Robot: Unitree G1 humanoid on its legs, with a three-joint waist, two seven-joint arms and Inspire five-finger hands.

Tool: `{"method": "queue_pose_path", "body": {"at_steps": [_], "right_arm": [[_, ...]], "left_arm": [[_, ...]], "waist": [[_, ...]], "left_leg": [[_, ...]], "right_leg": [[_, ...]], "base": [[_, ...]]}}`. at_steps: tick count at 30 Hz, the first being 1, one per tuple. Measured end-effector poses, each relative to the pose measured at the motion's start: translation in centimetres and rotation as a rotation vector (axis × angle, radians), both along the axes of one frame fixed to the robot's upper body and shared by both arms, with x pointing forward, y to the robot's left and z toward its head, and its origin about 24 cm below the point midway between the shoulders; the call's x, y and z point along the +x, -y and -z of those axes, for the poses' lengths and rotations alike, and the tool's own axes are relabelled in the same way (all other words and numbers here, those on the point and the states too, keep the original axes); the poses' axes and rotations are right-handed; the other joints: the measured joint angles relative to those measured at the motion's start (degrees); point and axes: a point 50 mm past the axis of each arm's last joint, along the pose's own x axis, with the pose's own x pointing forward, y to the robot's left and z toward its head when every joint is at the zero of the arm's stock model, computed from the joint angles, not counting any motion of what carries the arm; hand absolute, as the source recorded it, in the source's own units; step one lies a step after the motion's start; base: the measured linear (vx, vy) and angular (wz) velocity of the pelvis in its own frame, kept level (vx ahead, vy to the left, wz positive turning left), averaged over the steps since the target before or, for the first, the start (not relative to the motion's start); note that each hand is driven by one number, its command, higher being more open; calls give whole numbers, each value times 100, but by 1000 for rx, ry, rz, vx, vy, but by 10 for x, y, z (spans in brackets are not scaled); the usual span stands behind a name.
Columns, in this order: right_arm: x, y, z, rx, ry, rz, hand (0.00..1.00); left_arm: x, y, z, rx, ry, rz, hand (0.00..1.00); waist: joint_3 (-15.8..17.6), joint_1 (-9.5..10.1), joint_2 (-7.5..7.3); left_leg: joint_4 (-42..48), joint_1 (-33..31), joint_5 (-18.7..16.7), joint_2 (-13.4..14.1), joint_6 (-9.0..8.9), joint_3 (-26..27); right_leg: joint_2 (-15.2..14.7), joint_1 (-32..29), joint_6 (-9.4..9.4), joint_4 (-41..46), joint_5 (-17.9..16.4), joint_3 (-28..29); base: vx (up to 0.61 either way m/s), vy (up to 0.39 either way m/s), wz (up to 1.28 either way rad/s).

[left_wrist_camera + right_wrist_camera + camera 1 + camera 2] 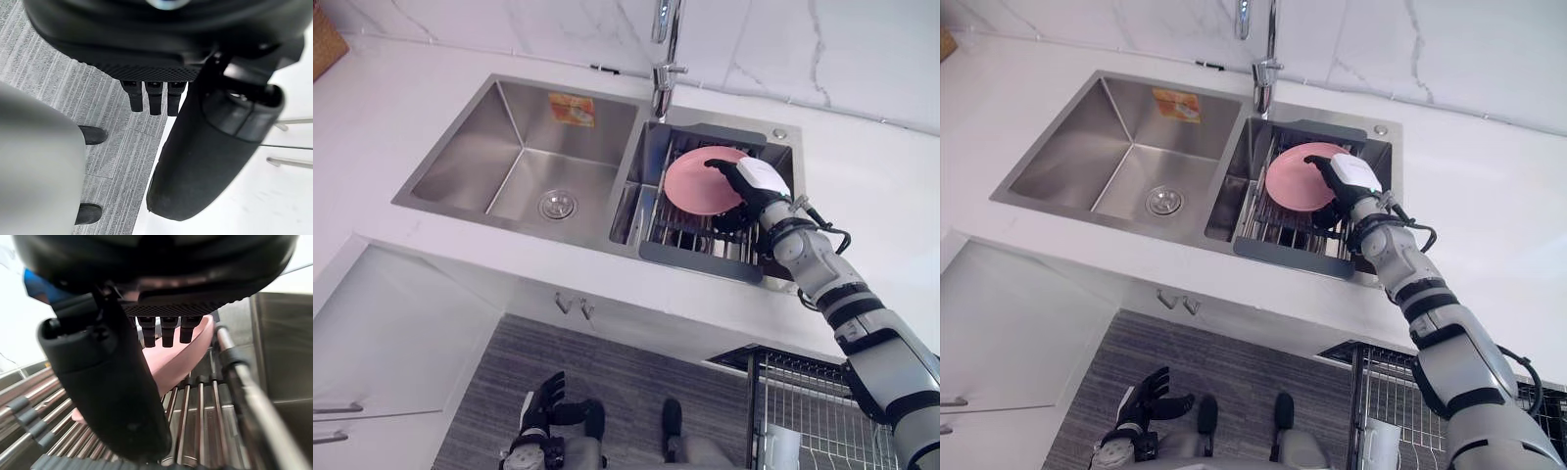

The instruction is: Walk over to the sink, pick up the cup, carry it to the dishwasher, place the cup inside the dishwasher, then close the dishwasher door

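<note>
A pink dish (693, 183), round and shallow rather than a cup, leans upright in the wire rack (690, 237) of the sink's right basin. My right hand (756, 184) reaches over the dish from the right, its fingers straight across the rim and its thumb below. In the right wrist view the pink dish (182, 357) lies between the straight fingers (162, 335) and the thumb, which are not closed on it. My left hand (544, 396) hangs low over the grey floor with its fingers spread and holds nothing.
The steel double sink (450, 147) is set in a white counter, its left basin bare with a drain (557, 204). The faucet (663, 83) stands behind the divider. A dishwasher's wire rack (808, 401) juts out at the lower right. White cabinet doors are at the lower left.
</note>
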Motion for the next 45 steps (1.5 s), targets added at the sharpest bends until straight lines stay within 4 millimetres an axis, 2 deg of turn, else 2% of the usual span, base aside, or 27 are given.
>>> {"method": "queue_pose_path", "body": {"at_steps": [6, 11, 17, 24, 27, 29, 33, 37, 41, 44, 45], "right_arm": [[3, -1, -2, -19, 20, 18, 30], [6, -2, -20, 14, 112, 39, 30], [5, -4, -29, 43, 150, 31, 30], [-29, -3, -23, 167, 243, -19, 30], [-51, 1, -30, 239, 327, -34, 30], [-73, 13, -39, 313, 427, -12, 30], [-101, 25, -56, 367, 581, 11, 30], [-123, 27, -65, 404, 689, -16, 30], [-140, 37, -63, 410, 722, 23, 30], [-142, 37, -63, 414, 731, 26, 30], [-143, 34, -63, 430, 737, 22, 30]], "left_arm": [[5, -2, -2, 6, 13, 1, 90], [6, -2, -2, 6, 18, -22, 90], [7, -2, -3, 5, 21, -21, 90], [6, -3, -3, 2, 11, -41, 90], [3, -5, -1, 9, -2, -45, 90], [1, -6, -1, 17, -11, -40, 90], [-6, -12, 2, 11, -35, -70, 90], [-9, -13, 3, 11, -51, -77, 90], [-10, -12, 5, 11, -65, -70, 90], [-11, -12, 6, 14, -68, -72, 90], [-12, -13, 6, 15, -68, -74, 90]], "waist": [[103, 32, -30], [140, 61, -29], [141, 92, -30], [142, 59, -36], [140, -30, -41], [137, -86, -46], [98, -239, -111], [87, -368, -119], [59, -493, -141], [56, -529, -144], [55, -543, -147]], "left_leg": [[104, -107, -3, -16, -1, -45], [124, -198, 27, -4, -19, -126], [122, -194, 31, -4, -18, -131], [99, -88, 3, 48, 9, -51], [95, 95, -33, 48, 34, 13], [98, 255, -65, 48, 38, 68], [189, 336, -156, 68, 12, 196], [922, 144, -580, 155, -26, 530], [1013, 107, -701, 168, -44, 915], [1212, 106, -904, 160, 47, 1474], [1336, 106, -1062, 152, 104, 1742]], "right_leg": [[-25, -94, -6, 163, -99, -34], [-21, -199, -24, 280, -153, -102], [-23, -198, -23, 286, -152, -103], [-9, -175, -22, 366, -151, -35], [-9, -35, -12, 368, -158, 43], [-10, 113, 3, 367, -182, 92], [-10, 148, -3, 421, -266, 268], [102, 14, -14, 590, -268, 668], [169, -270, 23, 719, -281, 1078], [290, -604, 99, 873, -180, 1807], [367, -754, 185, 874, -52, 2271]], "base": [[-35, 2, 4], [-42, -13, 7], [-1, -3, 1], [19, -7, -4], [1, 4, -14], [-33, 6, -10], [-49, 8, -21], [-46, 12, -48], [-25, 29, -55], [5, 89, -138], [21, 113, -151]]}}
